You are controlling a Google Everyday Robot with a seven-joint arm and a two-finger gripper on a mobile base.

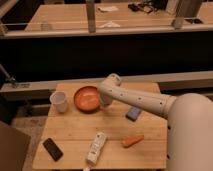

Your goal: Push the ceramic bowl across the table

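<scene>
We see the ceramic bowl (87, 98), round, shallow and orange-brown with a darker rim, sitting upright on the far part of the small wooden surface (75, 134), a little left of the middle of the frame. Just to its right, the hand (106, 100) hangs down from the bent end of the white arm (137, 97) and sits right against the bowl's right edge; we cannot tell whether it actually touches the rim, and we cannot tell how the hand is set, since the arm's wrist covers it. The arm reaches in from the lower right of the frame, where the robot's large white body (192, 135) fills the corner. Left of the bowl, just beside it, stands a small white cup (59, 101), upright. Right of the bowl and under the arm lies a small blue-grey block (133, 113), which we take to be a sponge. Nearer the bottom of the frame we find a white remote control, an orange carrot (132, 141) to its right, and a black phone (52, 149) lying flat toward the lower left corner of the surface. Across the upper part of the frame runs a longer wooden table (70, 15) with metal posts (90, 15), behind a dark rail.
</scene>
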